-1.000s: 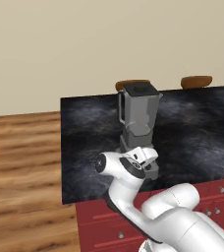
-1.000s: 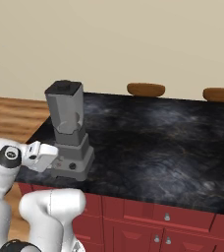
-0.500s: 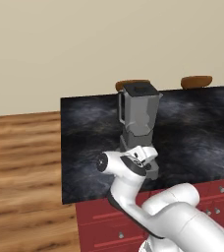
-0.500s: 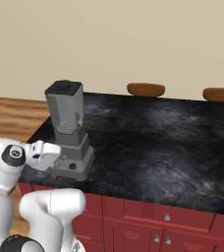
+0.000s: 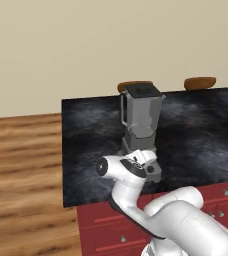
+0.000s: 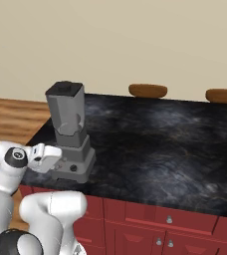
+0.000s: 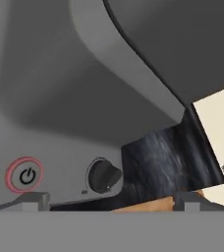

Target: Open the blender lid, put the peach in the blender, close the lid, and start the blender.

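The blender (image 5: 142,131) is seen at the centre of the left base view and at the left of the right base view, standing upright on the black counter (image 6: 155,144) near its front edge. The lid (image 6: 64,88) is seated flat on the jar's rim, so the jar is judged closed. The peach cannot be made out in any view; whether it lies inside the jar cannot be told.

Compared with the pictures of a second ago, the hand is found closer to the blender's base, and the blender itself is unmoved. The gripper (image 6: 56,158) is now held just beside the stepped base at lower left of the right base view; contact cannot be confirmed. The jaws stand wide apart, as the fingertips are plainly shown in the hand view.

In the hand view the red-ringed power button (image 7: 24,175) is recorded at lower left and the black knob (image 7: 103,175) just to its right, both taking up only a small part of the frame at close range.

This approach is judged to belong to the last step, starting the blender. The button lies off centre, so a small sideways correction is likely needed before pressing.
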Robot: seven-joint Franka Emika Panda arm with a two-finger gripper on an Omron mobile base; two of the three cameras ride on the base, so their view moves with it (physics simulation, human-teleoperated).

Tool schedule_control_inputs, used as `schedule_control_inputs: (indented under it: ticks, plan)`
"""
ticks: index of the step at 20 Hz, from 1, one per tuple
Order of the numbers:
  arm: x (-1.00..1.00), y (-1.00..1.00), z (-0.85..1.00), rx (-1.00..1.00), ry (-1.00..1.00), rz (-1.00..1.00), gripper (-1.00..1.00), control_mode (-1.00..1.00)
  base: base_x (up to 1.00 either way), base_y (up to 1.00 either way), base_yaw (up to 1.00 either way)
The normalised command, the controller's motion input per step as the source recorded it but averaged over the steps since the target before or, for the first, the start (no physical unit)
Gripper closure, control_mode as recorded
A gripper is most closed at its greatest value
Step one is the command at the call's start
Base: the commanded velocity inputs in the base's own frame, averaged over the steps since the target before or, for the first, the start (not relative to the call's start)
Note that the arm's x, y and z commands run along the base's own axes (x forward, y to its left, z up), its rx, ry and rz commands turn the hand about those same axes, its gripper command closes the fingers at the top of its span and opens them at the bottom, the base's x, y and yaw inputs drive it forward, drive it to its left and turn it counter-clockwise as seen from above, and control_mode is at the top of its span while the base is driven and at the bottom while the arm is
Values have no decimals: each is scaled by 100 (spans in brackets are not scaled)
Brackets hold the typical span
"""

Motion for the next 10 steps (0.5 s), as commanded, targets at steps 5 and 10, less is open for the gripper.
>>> schedule_control_inputs:
  ticks: [5,10]
  plan:
    - [25,1,-8,0,0,1,-100,-100,0,0,0]
    - [24,0,-11,0,0,0,-100,-100,0,0,0]
